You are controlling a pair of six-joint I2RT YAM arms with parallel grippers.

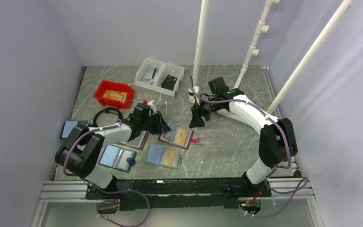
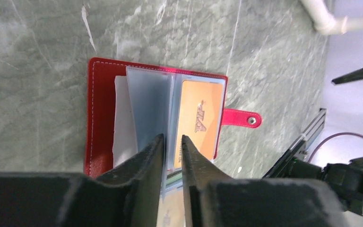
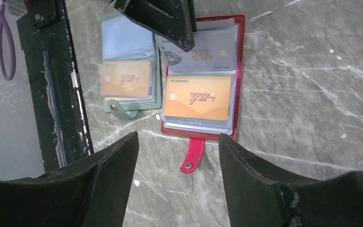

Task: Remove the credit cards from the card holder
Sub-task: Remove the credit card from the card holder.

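Nearest the arm bases, a light teal holder (image 1: 164,155) lies open on the desk (image 1: 227,146) with an orange card showing, and a blue holder (image 1: 117,157) sits just to its left. Moving back a step, here's the one that matters: the card holder (image 1: 177,136), red-edged, lies open and flat in the middle of the desk, its pink tab (image 1: 195,140) pointing towards the right arm. An orange credit card (image 2: 201,118) lies face up in its sleeve. The left tool (image 2: 169,142) is right down on the holder, clenched on a pale leaf of it. The fingers (image 2: 146,158) stand only a sliver apart with that leaf between them, and I can't tell whether a card is inside it. Just beyond, the right tool (image 3: 177,137) hangs above the desk, released, its jaws spread wide with nothing in them. Far back, a red bin (image 1: 114,93) sits on the left and a white divided tray (image 1: 159,75) stands near the wall.
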